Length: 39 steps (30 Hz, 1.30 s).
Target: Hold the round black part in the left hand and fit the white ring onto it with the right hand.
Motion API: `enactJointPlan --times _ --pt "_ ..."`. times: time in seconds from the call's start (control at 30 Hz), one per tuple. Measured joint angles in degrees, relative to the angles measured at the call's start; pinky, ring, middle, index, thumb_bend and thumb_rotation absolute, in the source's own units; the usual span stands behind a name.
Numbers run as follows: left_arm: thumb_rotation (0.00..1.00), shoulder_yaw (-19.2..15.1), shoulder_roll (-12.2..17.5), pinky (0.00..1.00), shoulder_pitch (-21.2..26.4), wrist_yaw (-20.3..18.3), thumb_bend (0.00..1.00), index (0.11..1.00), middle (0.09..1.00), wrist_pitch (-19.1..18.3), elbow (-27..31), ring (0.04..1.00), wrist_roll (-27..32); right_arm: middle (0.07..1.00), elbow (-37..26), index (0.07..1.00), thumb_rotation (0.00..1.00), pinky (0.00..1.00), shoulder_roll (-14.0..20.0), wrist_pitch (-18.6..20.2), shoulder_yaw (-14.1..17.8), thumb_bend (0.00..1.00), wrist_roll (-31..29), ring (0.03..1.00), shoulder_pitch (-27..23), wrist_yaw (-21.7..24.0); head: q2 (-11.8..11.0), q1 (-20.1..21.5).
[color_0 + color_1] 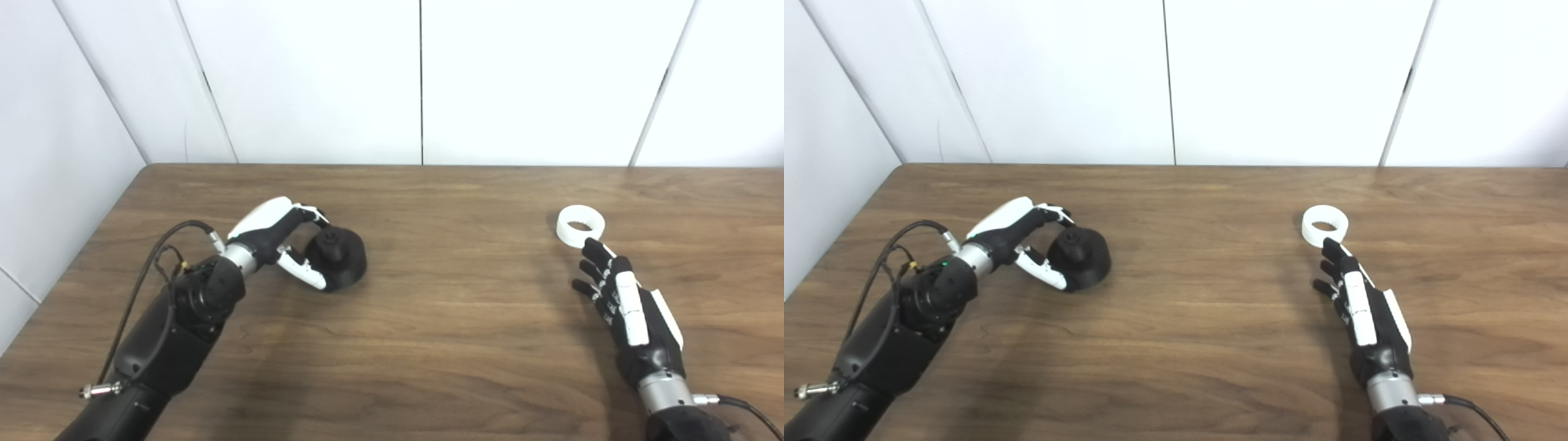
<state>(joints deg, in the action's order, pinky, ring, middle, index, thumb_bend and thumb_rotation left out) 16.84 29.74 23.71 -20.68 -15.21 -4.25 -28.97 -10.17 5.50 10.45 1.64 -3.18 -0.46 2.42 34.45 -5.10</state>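
Observation:
The round black part sits on the wooden table at the left, with a short stub on top. My left hand wraps it from the left: the fingers curl over to the stub and the thumb lies against its near side. The part looks slightly tilted toward the hand and rests on the table. The white ring lies flat on the table at the right. My right hand is open, fingers stretched toward the ring, with the fingertips just short of its near edge. It holds nothing.
The table runs to a white panelled wall at the back and a white wall at the left. A black cable loops beside my left forearm. Another cable leaves the right wrist.

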Motion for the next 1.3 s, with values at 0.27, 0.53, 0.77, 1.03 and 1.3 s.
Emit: enactJointPlan --times 0.27,0.53,0.77,1.03,1.3 --pt "0.22 2.34 -0.50 0.90 -2.12 -3.60 0.84 0.643 0.922 -0.11 6.25 0.984 -0.27 0.939 -0.70 0.915 1.00 0.87 -0.05 0.89 -0.06 0.58 0.01 0.937 0.19 0.00 0.26 0.17" --pt "0.28 5.05 -0.95 0.88 -4.27 -5.61 0.87 0.634 0.913 0.55 11.84 0.972 -1.67 0.941 -1.05 0.916 1.00 0.87 -0.10 1.60 -0.08 0.57 -0.26 0.938 0.20 0.00 0.44 0.53" --pt "0.30 6.04 -2.62 0.88 -6.78 -7.96 0.88 0.633 0.919 0.26 16.64 0.984 -1.94 0.937 -1.38 0.914 1.00 0.85 -0.06 2.01 -0.07 0.56 -0.53 0.932 0.31 0.01 0.70 1.05" --pt "0.26 6.08 -4.97 0.88 -9.37 -7.71 0.88 0.629 0.914 0.52 19.04 0.979 -2.99 0.940 -1.73 0.915 1.00 0.86 0.13 2.19 -0.28 0.58 -0.09 0.939 0.51 0.01 0.88 1.41" --pt "0.24 7.03 -7.60 0.89 -10.64 -7.93 0.89 0.629 0.917 0.42 20.84 0.990 -3.24 0.937 -1.88 0.913 1.00 0.87 0.10 2.46 -0.35 0.58 -0.13 0.938 0.52 0.01 1.05 1.58"
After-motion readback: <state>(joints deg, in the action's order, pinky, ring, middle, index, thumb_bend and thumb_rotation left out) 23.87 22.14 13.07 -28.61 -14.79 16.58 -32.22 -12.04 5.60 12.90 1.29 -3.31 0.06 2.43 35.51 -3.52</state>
